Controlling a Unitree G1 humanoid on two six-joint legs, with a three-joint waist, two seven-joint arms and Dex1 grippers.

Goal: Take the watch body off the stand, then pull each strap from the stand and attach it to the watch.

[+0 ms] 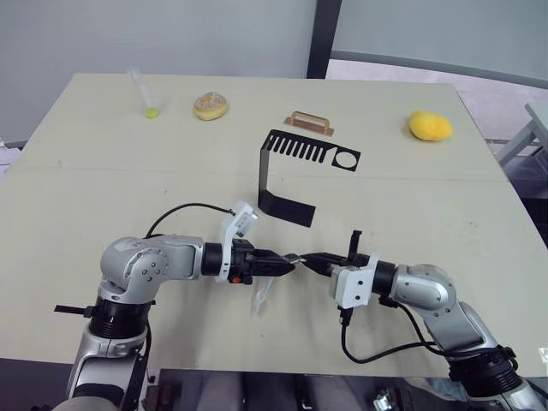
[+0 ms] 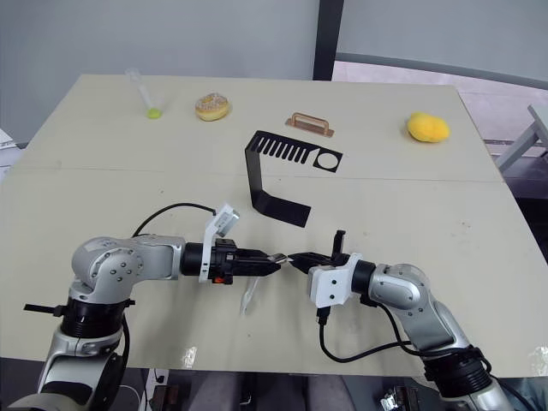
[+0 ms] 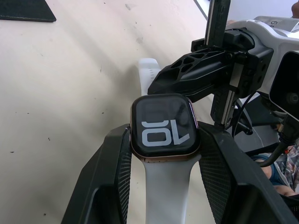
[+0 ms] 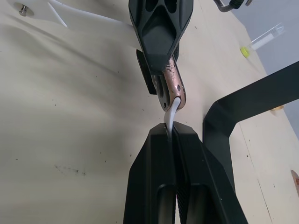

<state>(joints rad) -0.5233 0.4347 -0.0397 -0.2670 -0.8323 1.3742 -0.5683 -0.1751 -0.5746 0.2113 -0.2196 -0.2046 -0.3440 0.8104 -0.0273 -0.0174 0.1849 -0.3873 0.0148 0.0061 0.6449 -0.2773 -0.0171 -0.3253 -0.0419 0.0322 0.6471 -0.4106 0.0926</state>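
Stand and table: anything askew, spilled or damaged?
Nothing stands out. The stand sits upright with bare slots. The left gripper holds the watch body, one strap attached; the right gripper pinches the other strap at the watch.

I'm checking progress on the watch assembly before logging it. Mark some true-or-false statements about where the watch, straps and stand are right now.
1. The left gripper clamps the watch body. True.
2. The watch body sits on the stand. False: it is held in front of the stand, off it.
3. The right gripper is shut on a white strap. True.
4. Both straps hang from the stand's slots. False: the slots are bare; one strap already hangs from the watch body.
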